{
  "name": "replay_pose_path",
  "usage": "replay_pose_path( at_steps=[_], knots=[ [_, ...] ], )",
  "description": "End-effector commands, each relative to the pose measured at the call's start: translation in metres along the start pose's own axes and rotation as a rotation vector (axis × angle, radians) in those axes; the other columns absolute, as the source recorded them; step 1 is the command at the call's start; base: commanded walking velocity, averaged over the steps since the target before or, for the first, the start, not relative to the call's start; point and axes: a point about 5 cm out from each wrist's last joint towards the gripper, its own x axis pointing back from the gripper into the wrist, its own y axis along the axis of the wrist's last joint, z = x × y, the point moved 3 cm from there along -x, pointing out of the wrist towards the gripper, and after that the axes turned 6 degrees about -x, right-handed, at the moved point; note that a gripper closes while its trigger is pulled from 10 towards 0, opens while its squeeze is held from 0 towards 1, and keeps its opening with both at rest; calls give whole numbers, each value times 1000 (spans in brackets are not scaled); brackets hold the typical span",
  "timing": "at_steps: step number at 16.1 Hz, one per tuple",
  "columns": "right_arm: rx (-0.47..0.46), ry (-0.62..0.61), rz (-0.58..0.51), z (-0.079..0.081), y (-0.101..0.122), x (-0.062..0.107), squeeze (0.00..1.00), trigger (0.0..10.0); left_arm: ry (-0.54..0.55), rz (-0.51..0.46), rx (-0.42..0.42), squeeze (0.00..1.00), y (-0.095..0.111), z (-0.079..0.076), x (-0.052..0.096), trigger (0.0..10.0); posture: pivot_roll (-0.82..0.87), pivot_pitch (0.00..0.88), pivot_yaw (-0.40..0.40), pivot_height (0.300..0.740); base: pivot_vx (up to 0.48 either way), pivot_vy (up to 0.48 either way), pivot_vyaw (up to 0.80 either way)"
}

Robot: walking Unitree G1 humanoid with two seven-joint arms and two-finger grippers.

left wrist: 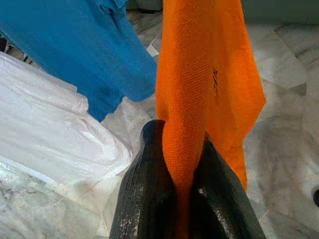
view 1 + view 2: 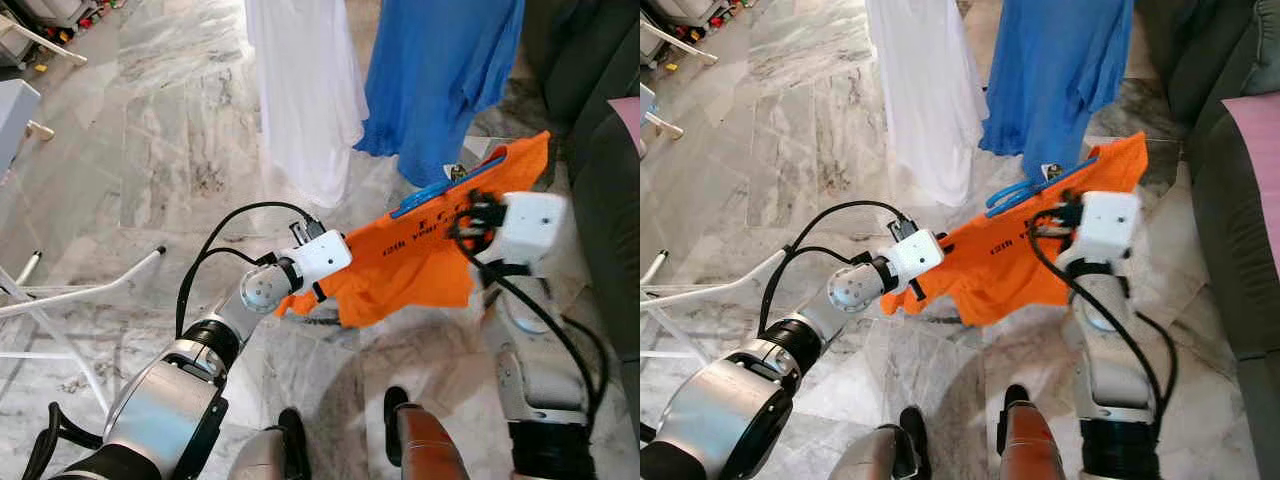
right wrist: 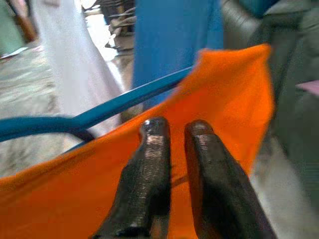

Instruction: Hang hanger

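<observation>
Both arms reach forward, only the left holding the orange shirt (image 2: 420, 260) on its blue hanger (image 2: 1035, 186). The left gripper (image 1: 182, 199) pinches a fold of cloth; the right gripper (image 3: 177, 149) is open at the shirt's top edge (beside the hanger). Next, probably, lift it toward the rail by the blue garment (image 2: 440, 70).

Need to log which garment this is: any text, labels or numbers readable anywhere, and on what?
Orange shirt: dark printed lines near the blue hanger, too blurred and creased to read.
Same shirt, left wrist view: a small dark mark, unreadable.
White garment and blue garment: no text visible.
</observation>
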Motion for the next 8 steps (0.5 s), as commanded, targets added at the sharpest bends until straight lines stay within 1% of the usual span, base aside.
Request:
replay_pose_path(
  at_steps=[1,3,6,7,8],
  knots=[
    [23,-31,-53,-4,12,1,1000,10000,14,-5,15,0,-3,3,4,0,-246,317,141,740,0,0,0],
    [28,-61,-76,-9,18,-2,1000,10000,12,-4,16,0,-4,3,5,0,-243,320,143,740,0,0,0],
    [18,-50,-103,-5,25,-5,1000,10000,10,2,15,0,-5,3,5,0,-240,320,144,740,0,0,0],
    [8,-49,-139,-3,33,-6,1000,10000,6,6,15,0,-6,2,5,0,-240,320,144,740,0,0,0],
    [6,-51,-147,-3,36,-6,1000,10000,5,7,15,0,-7,1,6,0,-242,321,144,740,0,0,0]
  ],
)
